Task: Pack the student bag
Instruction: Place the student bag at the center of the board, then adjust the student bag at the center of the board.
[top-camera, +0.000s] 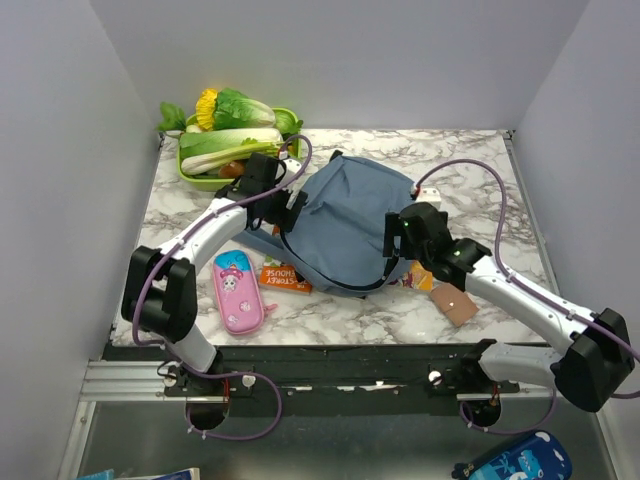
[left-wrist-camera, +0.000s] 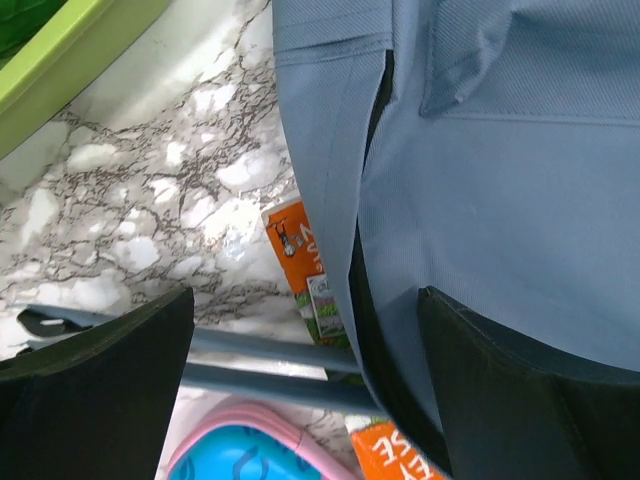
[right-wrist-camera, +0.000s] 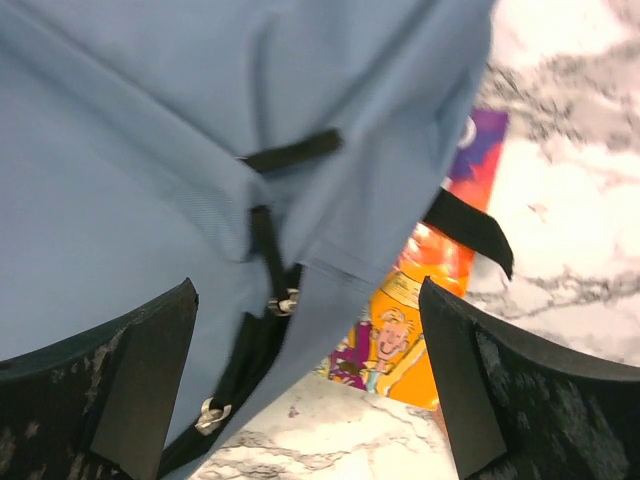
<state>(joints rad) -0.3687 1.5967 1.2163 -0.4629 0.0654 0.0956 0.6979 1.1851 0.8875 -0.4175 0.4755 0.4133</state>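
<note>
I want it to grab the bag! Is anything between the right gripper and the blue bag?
Nothing visible. The open right gripper hangs right over the edge of the student bag; the orange book pokes out from under it.

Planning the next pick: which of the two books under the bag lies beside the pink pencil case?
The orange book left of the student bag; the partly purple book lies on its other side.

One student bag (top-camera: 340, 225) is counted, and two books are seen, an orange book (top-camera: 283, 277) and an orange-and-purple book (top-camera: 420, 277). Also counted are singles: one pink pencil case (top-camera: 237, 290), one brown flat piece (top-camera: 457, 304), one green tray (top-camera: 200, 183) and one blue printed pouch (top-camera: 515, 462).
</note>
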